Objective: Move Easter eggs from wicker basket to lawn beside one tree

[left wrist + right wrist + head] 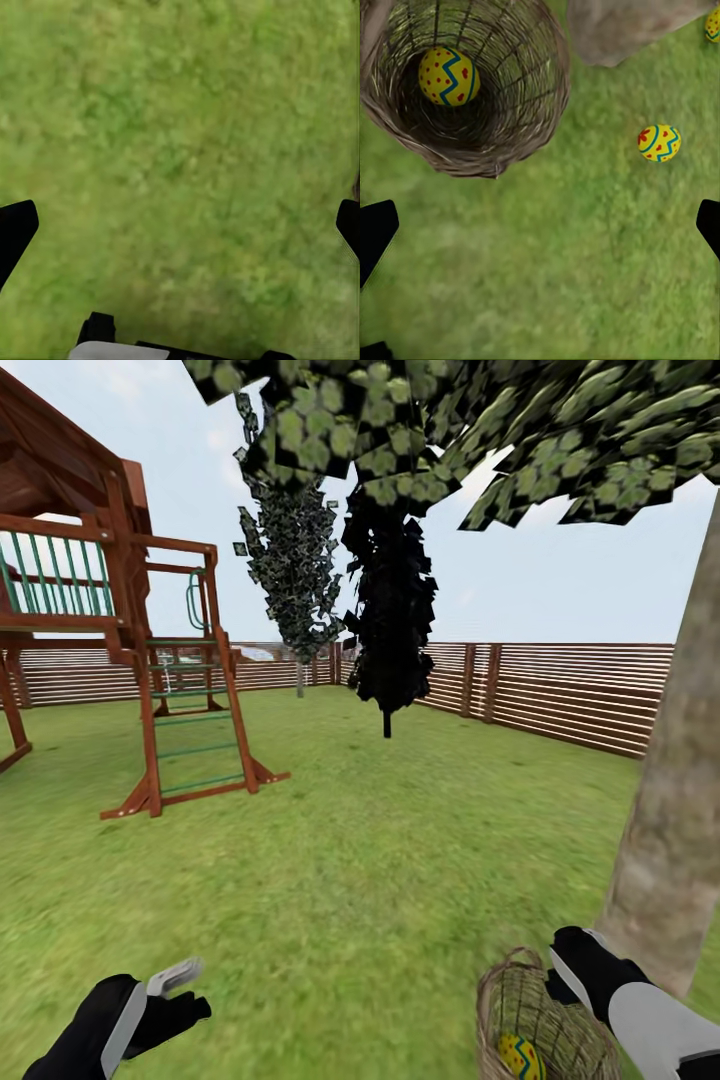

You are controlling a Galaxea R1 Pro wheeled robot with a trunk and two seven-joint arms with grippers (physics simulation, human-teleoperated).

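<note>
The wicker basket (560, 1030) stands on the lawn (380, 880) at the foot of the tree (670, 840). One Easter egg (522, 1057) lies inside it, seen from above in the right wrist view (448, 76) within the basket (521, 112). Two more eggs rest on the grass: one (658, 142) near the trunk base (622, 30), another (712, 24) just beyond it. My right gripper (540, 229) hangs open and empty over bare grass beside the basket. My left gripper (180, 225) is open and empty above grass, low on the left (185, 992).
A wooden play frame with a ladder (190, 720) stands at the left. Two dark columnar trees (390, 620) rise in the middle distance. A slatted fence (560, 690) borders the lawn. Open grass stretches ahead of me.
</note>
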